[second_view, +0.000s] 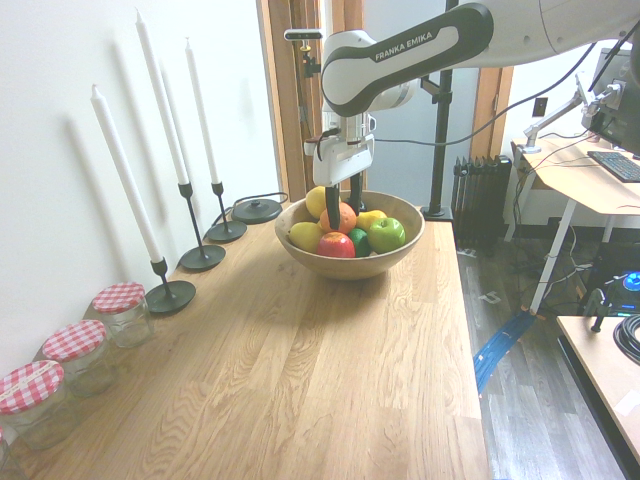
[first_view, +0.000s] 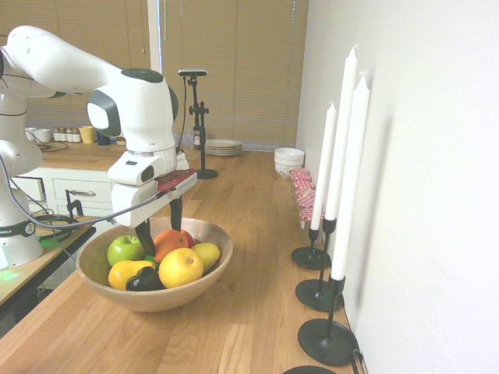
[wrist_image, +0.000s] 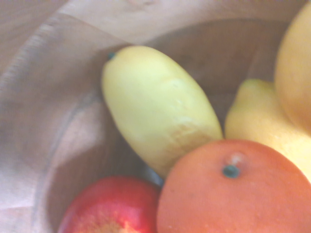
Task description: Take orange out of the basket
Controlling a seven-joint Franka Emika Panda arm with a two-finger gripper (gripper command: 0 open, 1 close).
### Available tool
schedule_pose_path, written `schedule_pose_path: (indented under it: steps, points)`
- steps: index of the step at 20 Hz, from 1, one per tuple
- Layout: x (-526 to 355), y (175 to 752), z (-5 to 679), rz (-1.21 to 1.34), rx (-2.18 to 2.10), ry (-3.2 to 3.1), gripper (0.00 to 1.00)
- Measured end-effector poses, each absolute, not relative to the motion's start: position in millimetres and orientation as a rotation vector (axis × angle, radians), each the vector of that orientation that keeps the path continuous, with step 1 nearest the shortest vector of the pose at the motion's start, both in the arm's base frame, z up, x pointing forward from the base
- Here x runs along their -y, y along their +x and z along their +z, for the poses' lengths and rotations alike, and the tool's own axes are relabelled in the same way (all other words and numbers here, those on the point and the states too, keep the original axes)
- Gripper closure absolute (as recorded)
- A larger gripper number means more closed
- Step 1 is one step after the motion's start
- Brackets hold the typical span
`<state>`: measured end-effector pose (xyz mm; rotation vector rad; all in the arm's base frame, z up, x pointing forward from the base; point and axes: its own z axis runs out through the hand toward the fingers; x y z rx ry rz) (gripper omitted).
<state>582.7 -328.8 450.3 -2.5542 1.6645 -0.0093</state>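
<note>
Item: round, deep-orange matte orange [first_view: 169, 242], lying in the wide, shallow light-wood basket [first_view: 204, 287] on the oak bench [second_view: 300, 380], wedged among a green apple [first_view: 125, 249], red apple [second_view: 336, 245] and pale yellow oblong fruit [wrist_image: 158, 107].

End effector [first_view: 160, 227]: pointing straight down, fingers spread wide and holding nothing, one on either side of the orange; evidently placed to straddle it for a top grasp.

Neighbours crowd close; closing may nudge them.

Matte deep-orange orange [first_view: 169, 242], stem up, among fruit inside wide light-wood basket [first_view: 204, 282] on the counter
</note>
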Motion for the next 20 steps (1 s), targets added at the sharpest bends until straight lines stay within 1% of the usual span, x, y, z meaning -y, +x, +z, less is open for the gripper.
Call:
schedule_pose_path:
  steps: [7, 8, 20]
  points:
    - [340, 592, 444, -0.022, -1.672, -2.554, 0.0]
    - [341, 594, 442, -0.021, -1.67, -2.558, 1.0]
    - [340, 603, 436, -0.023, -1.656, -2.573, 1.0]
